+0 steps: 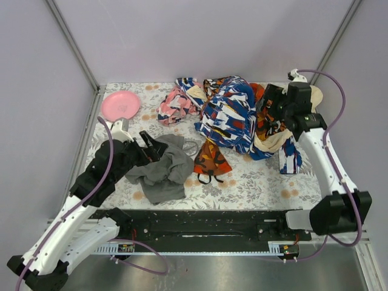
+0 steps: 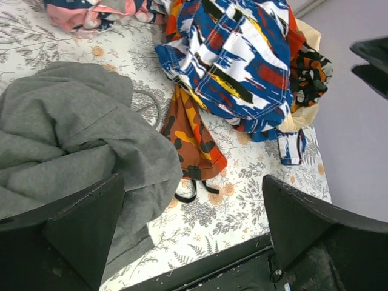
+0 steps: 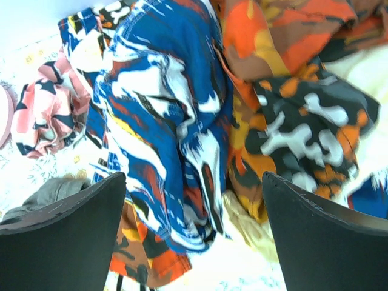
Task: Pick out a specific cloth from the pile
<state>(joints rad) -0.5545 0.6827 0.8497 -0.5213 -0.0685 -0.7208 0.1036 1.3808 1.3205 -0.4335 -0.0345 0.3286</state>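
— Looking for the large plain mid-grey jersey cloth [image 1: 160,173]: where is it?
— Crumpled on the floral-print table [image 1: 260,185], just off the near-left side of the pile [image 1: 230,115] of mixed printed garments.
— The left gripper [image 1: 154,143]?
— Over the cloth's pile-facing edge, jaws wide, gripping nothing.
— The right gripper [image 1: 267,104]?
— Above the pile's right part, its 2 fingers spread wide, empty.

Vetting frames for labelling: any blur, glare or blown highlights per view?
Top external: sharp, evenly lit, only soft shadows. Left wrist: crisp on the grey cloth, own fingers dark. Right wrist: the pile looks smeared, pale fabric at right edge nearly washed out.
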